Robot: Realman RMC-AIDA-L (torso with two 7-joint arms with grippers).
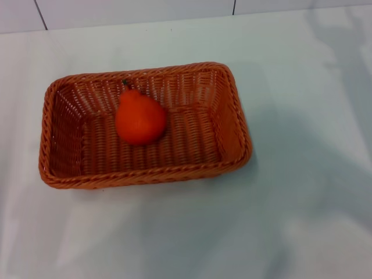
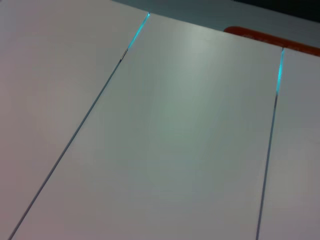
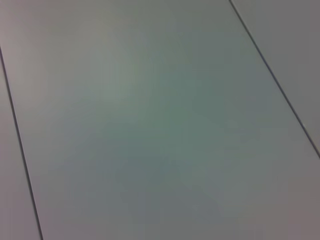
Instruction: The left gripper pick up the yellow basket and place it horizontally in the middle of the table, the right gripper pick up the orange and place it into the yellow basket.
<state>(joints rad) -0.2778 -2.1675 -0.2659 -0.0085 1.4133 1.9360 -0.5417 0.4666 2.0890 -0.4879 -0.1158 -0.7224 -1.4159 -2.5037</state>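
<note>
The basket [image 1: 232,125], orange-brown woven wicker with a braided rim, lies with its long side across the white table [image 1: 302,221], a little left of the middle in the head view. The orange [image 1: 140,120] rests inside the basket, left of its centre, with its dark stem pointing to the far side. A thin strip of something orange-red behind the wall panels [image 2: 270,39] shows at the edge of the left wrist view. Neither gripper shows in any view. The right wrist view shows only plain panels with thin seams.
A tiled wall with dark seams [image 1: 40,14] runs behind the table's far edge. The wrist views show flat pale panels with thin seams [image 2: 75,135], some glowing cyan.
</note>
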